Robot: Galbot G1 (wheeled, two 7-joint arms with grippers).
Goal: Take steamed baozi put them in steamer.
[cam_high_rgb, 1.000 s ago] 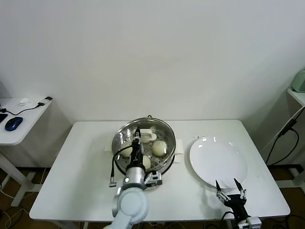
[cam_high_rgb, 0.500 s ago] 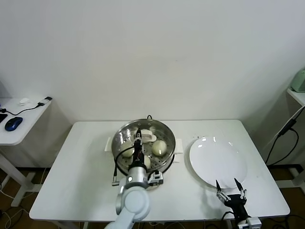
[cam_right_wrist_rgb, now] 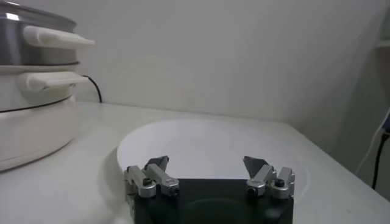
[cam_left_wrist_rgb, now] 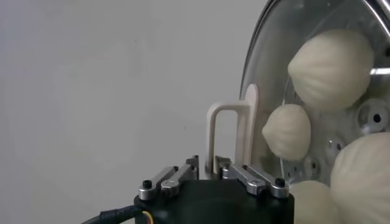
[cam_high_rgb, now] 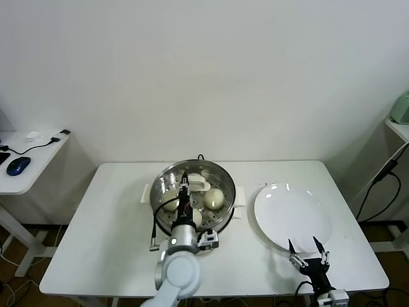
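The shiny steamer (cam_high_rgb: 161, 184) stands mid-table with several pale baozi in its perforated tray, among them one (cam_high_rgb: 214, 198) on the right and one (cam_high_rgb: 170, 203) on the left. My left gripper (cam_high_rgb: 184, 185) hangs above the steamer. In the left wrist view its jaws (cam_left_wrist_rgb: 207, 162) stand a narrow gap apart with the lid's white handle (cam_left_wrist_rgb: 228, 137) between them. The baozi (cam_left_wrist_rgb: 332, 67) (cam_left_wrist_rgb: 287, 131) lie inside the rim (cam_left_wrist_rgb: 257, 55). My right gripper (cam_high_rgb: 305, 247) (cam_right_wrist_rgb: 207, 162) is open and idle at the front right.
A bare white plate (cam_high_rgb: 294, 214) (cam_right_wrist_rgb: 213, 143) lies right of the steamer (cam_right_wrist_rgb: 30, 91), just ahead of the right gripper. A side desk with a blue mouse (cam_high_rgb: 18, 165) stands off to the left. A black cable (cam_high_rgb: 382, 176) hangs at the far right.
The left arm has shifted slightly over the steamer. The baozi, the plate and the right arm have stayed where they were.
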